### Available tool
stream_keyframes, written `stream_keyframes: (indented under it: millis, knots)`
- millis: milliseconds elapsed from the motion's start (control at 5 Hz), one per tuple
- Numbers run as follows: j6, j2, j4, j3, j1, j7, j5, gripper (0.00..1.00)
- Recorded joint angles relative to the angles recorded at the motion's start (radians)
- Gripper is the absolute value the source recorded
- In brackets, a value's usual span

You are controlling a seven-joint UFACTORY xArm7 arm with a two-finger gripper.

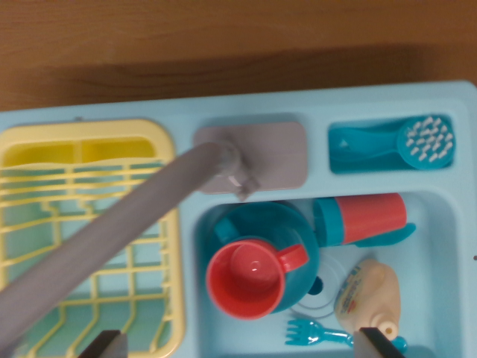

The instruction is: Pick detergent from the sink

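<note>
The detergent (369,292) is a cream bottle with a yellow label, lying on its side at the right of the light blue sink basin (441,253). Its cap points toward the bottom edge of the wrist view. My gripper (242,346) is open above the sink, and only its two dark fingertips (104,344) show at the bottom edge. The right fingertip overlaps the bottle's cap end in the picture; I cannot tell if it touches. Nothing is held between the fingers.
A red cup (250,280) sits on a teal pot (272,224) at the basin's left. A red and teal tumbler (361,218) lies above the bottle, a blue fork (317,333) below left. A grey faucet (119,235) crosses the yellow dish rack (89,160). A teal brush (406,142) rests in its slot.
</note>
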Motion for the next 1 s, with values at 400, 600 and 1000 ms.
stream_keyframes:
  millis: [400, 600, 1000]
  knots:
    - [-0.041, 0.011, -0.041, -0.008, -0.0097, 0.009, 0.0001, 0.0]
    - [-0.086, 0.022, -0.084, -0.017, -0.02, 0.019, 0.0003, 0.0]
    - [-0.13, 0.034, -0.127, -0.026, -0.0303, 0.028, 0.0004, 0.0]
